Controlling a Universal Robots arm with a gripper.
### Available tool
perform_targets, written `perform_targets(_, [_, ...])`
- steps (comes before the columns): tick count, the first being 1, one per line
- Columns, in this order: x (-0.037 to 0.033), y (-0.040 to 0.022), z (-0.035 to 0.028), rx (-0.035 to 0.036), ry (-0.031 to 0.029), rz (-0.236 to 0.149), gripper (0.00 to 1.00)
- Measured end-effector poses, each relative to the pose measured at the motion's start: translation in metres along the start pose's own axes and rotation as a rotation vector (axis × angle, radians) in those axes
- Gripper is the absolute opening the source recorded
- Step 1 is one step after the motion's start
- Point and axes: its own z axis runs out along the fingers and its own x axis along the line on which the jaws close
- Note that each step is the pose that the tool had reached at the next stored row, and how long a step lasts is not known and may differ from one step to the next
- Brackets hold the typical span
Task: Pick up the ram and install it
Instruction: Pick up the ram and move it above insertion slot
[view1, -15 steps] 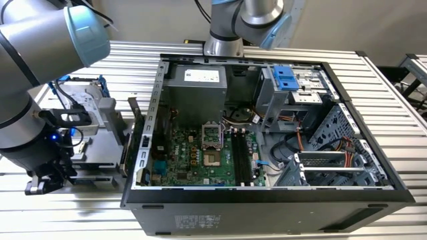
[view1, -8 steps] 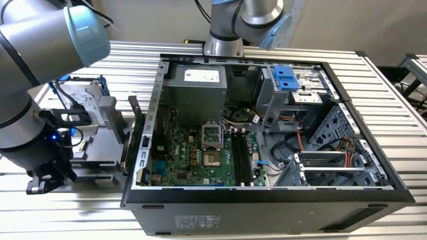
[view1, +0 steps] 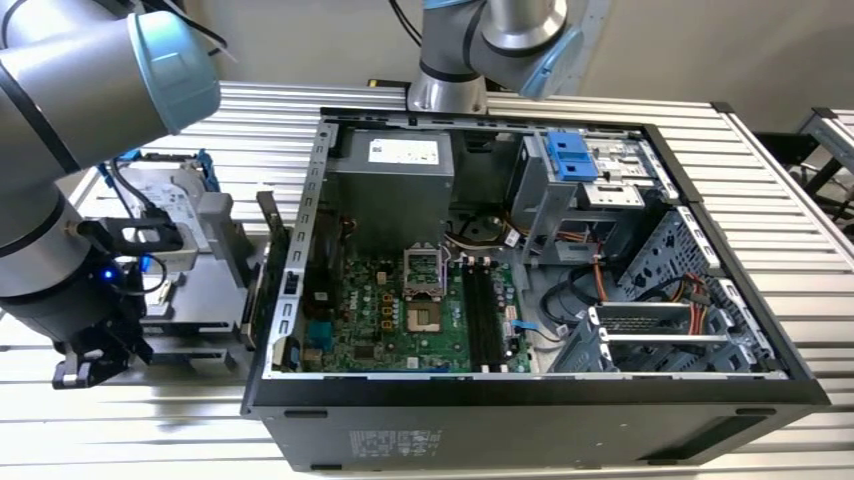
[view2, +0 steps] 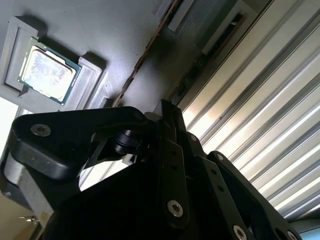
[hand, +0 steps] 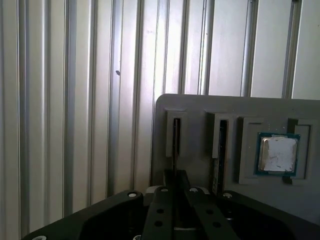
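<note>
I have the gripper (hand: 175, 182) low over the ribbed tabletop (hand: 75, 100), on the exterior view's left of the computer case (view1: 534, 410). It is closed, and I see nothing carried in it.

Just beyond it stands the grey holder (hand: 200, 105). The ram (hand: 176, 142) sits upright on its edge in the holder's nearest slot, and in the first wrist view it lines up with the middle of the gripper. A second stick (hand: 220, 150) stands in the next slot beside it. Past that, the square processor chip (hand: 278, 154) lies flat in its own recess.

I judge this to be the pick. The ram is seated in the holder, not lifted, and I cannot tell whether the gripper touches it.

As I judge it, the grasp calls for staying square to that thin edge. It belongs on the flat faces and must avoid nudging the neighbouring stick, and the pull should run straight along the slot so the board doesn't bind.

Farther off, inside the open case, the motherboard (view1: 400, 310) lies flat. Its long dark memory slots (view1: 483, 310) look unfilled to me, so the install is not yet done.
</note>
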Motion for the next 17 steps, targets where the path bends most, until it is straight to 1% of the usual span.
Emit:
perform_targets(4, [0.0000,0.0000,-0.0002,0.0000,0.0000,0.000,0.00])
perform_targets(6, [0.0000,0.0001,-0.0014,-0.0002,0.0002,0.001,0.00])
perform_targets(13, [-0.0003,0.0001,-0.0092,0.0001,0.0000,0.003,0.00])
perform_targets(17, [-0.0004,0.0002,-0.0121,0.0002,0.0000,0.004,0.00])
